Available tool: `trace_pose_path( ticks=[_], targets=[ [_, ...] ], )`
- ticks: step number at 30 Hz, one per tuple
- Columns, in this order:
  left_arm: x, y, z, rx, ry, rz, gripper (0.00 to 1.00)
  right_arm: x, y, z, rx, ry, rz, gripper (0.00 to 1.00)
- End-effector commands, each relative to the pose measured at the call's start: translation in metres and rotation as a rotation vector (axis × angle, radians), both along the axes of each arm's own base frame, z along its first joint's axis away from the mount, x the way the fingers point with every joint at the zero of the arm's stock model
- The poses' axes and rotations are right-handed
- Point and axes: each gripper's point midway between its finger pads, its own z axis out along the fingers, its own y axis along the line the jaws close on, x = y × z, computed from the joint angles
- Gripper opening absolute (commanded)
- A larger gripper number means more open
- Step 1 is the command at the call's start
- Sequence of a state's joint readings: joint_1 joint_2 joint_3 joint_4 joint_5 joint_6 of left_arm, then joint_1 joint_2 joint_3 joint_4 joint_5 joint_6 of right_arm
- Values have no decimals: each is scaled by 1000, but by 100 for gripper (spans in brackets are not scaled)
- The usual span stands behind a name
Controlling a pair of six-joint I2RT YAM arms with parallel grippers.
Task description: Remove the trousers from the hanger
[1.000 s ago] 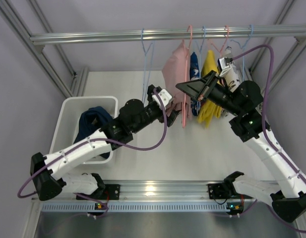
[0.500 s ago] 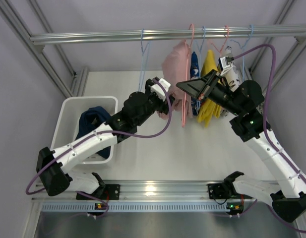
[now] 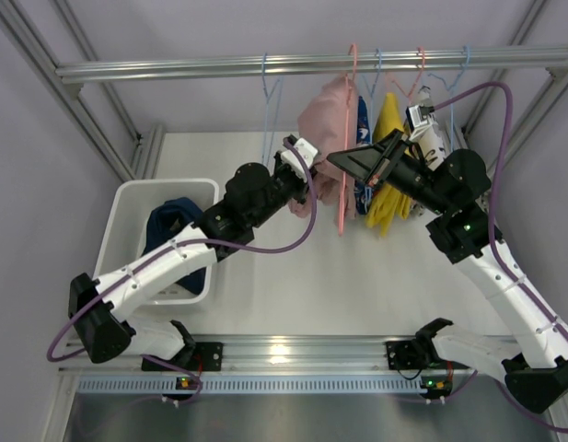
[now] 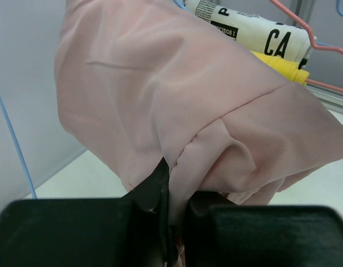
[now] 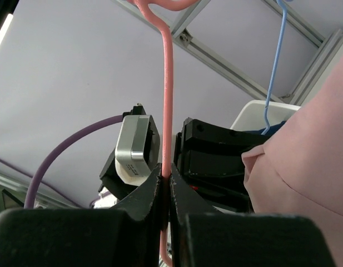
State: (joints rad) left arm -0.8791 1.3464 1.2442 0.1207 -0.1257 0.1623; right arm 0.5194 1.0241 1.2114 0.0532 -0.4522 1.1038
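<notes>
Two claws were clamped shut. The left claw (image 4: 172, 203) had pinched a fold at the bottom edge of the pink trousers (image 4: 160, 94), and the right claw (image 5: 165, 186) gripped the wire of the pink hanger (image 5: 167, 83) (steadying it, I'd judge). The pink pair hung from that hanger on the rail (image 3: 219, 65), its long axis running downward, directly ahead of the nearer left claw. The navy trousers (image 3: 173, 226) lay in the white bin (image 3: 127, 189) further left. How much cloth draped over the hanger was hard to tell, but a leftward pull seemed called for.
</notes>
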Motion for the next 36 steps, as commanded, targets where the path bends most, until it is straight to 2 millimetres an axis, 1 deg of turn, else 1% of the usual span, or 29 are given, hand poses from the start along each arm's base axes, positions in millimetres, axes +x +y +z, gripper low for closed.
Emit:
trace_pose_path(
  ticks=[1, 2, 3, 4, 5, 7, 8, 10, 11, 14, 15, 18, 19, 21, 22, 24, 25, 27, 28, 31, 32, 33, 34, 35, 36],
  targets=[
    [-8, -7, 59, -104, -100, -70, 7, -23, -5, 36, 57, -148, 26, 0],
    [-10, -8, 63, -108, -100, -78, 1, -22, -5, 35, 54, -150, 23, 0],
    [-12, -7, 67, -112, -102, -81, 0, -20, -4, 31, 47, -145, 17, 0],
    [-13, -6, 70, -111, -101, -81, 0, -19, -4, 29, 42, -145, 16, 0],
    [-15, -3, 82, -126, -116, -81, 0, -17, -4, 26, 33, -144, 11, 0],
    [-16, 2, 93, -134, -124, -70, 0, -13, -3, 16, 14, -132, 2, 0],
    [-20, 7, 110, -157, -146, -68, 0, -10, -2, 7, -3, -123, -2, 0],
    [-23, 11, 127, -168, -174, -66, 0, -6, -1, -3, -20, -110, -13, 0],
    [-28, 18, 146, -190, -204, -66, 0, -3, 0, -16, -40, -88, -15, 0],
    [-35, 27, 172, -215, -237, -62, 0, 2, 1, -32, -62, -63, -24, 0],
    [-40, 33, 189, -242, -258, -60, 0, 3, 1, -34, -64, -64, -25, 0],
    [-44, 44, 209, -267, -282, -36, 0, 6, 2, -43, -78, -55, -27, 0],
    [-47, 50, 220, -279, -304, -27, 0, 7, 2, -45, -82, -54, -27, 0],
    [-47, 57, 230, -292, -320, -5, 0, 8, 2, -50, -93, -52, -29, 0],
    [-51, 62, 241, -307, -339, 0, 0, 9, 2, -53, -99, -46, -30, 0],
    [-55, 68, 254, -327, -360, 2, 0, 10, 1, -58, -112, -43, -37, 0],
    [-59, 73, 267, -347, -382, 4, 0, 11, 1, -62, -124, -45, -39, 0],
    [-62, 77, 280, -369, -401, 9, 0, 11, 1, -68, -136, -40, -41, 0],
    [-66, 83, 294, -391, -424, 13, 0, 12, 1, -72, -145, -40, -42, 0],
    [-70, 87, 310, -413, -467, 18, 0, 12, 0, -79, -162, -39, -45, 0],
    [-74, 92, 321, -432, -486, 20, 0, 12, 0, -81, -166, -34, -46, 0],
    [-75, 94, 326, -442, -498, 20, 0, 12, 0, -83, -170, -36, -47, 0],
    [-75, 93, 329, -448, -501, 18, 0, 11, 0, -84, -175, -39, -44, 0],
    [-81, 100, 342, -477, -520, 17, 0, 13, 0, -87, -179, -35, -47, 0],
    [-83, 100, 347, -492, -524, 8, 0, 13, 0, -87, -181, -37, -48, 0]
  ],
)
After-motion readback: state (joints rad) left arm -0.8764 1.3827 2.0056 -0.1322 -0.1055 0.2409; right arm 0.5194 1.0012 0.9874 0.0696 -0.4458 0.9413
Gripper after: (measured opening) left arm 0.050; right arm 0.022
